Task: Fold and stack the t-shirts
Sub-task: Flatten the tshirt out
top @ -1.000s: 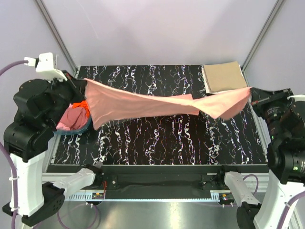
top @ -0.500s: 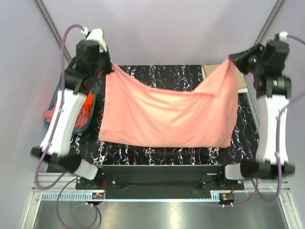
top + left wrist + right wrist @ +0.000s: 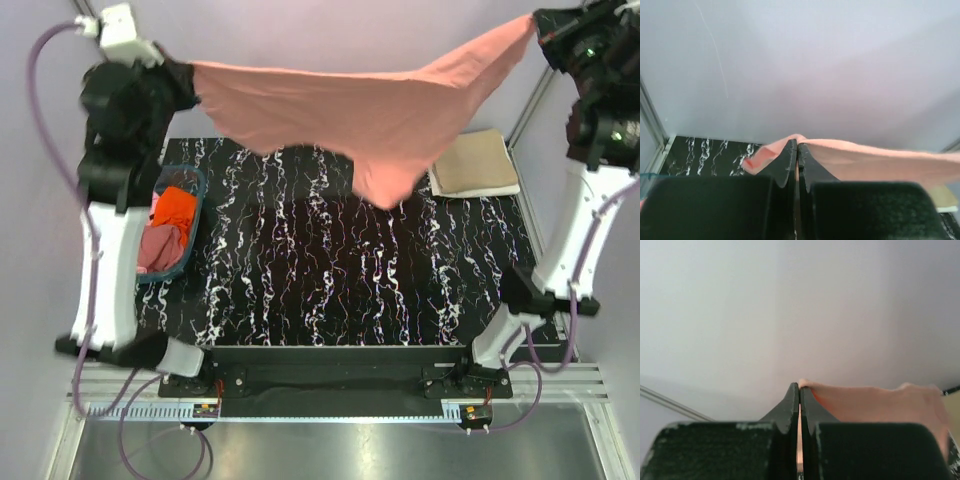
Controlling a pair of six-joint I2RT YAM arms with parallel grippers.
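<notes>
Black, white-veined surface enclosed by pale lilac walls. At its left edge a translucent teal basket contains an orange tee and a dusty rose tee. A folded tan tee lies at the far right corner. The left pincer and right pincer, both high above the surface, are each clenched on an edge of the salmon-pink tee. It hangs stretched between them in the air, a lower fold drooping clear of the surface.
</notes>
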